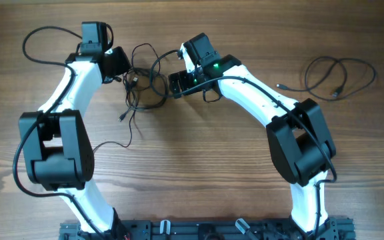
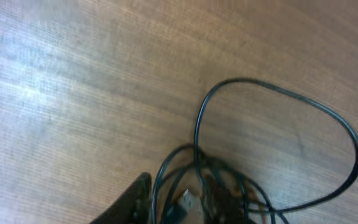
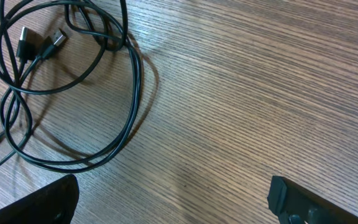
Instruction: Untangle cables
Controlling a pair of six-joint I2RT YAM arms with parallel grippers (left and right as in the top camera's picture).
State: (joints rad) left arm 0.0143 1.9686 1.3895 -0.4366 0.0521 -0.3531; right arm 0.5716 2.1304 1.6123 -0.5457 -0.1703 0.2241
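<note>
Left wrist view blurry, cables point(image 2: 219, 194) cut off at bottom edge; I can't tell if left gripper point(image 1: 127, 75) grips them. Strands too small overhead to trace.

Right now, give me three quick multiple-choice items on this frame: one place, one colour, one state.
1. The stray cable lies:
A. on the right side of the table, apart from the tangle
B. between the arm bases
C. in the left gripper

2. The tangle is:
A. white
B. black
C. red

3. The right gripper is:
A. open and empty
B. shut on a plug
C. shut on nothing

Answers:
1 A: the overhead view shows it alone at the far right.
2 B: every strand is black.
3 A: its wrist view shows the fingers wide apart with bare wood between them.
</note>
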